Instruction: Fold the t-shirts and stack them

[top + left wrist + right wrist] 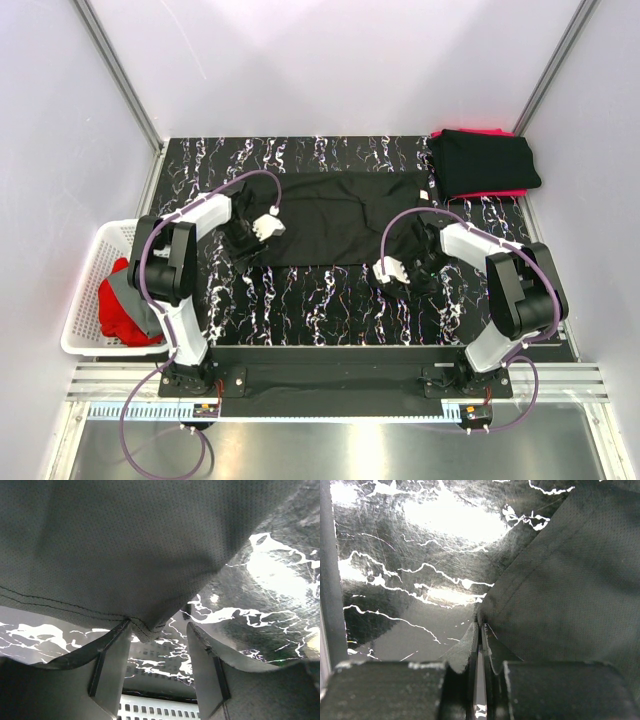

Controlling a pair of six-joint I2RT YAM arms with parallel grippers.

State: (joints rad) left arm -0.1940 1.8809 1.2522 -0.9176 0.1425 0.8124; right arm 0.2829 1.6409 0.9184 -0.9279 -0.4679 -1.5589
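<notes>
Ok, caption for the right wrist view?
Right gripper shut on an edge of the black t-shirt, marbled table beneath.

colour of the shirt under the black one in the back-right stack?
Red shirt, edge showing beneath the folded black shirt. Best in the top external view.

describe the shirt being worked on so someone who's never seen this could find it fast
Start from the black marbled table: across its middle lies the black t-shirt, spread flat. Unlike the folded stack of black over red at the far right corner, and the red and grey shirts bunched in the white basket off the left edge, it is the only one opened out.
</notes>
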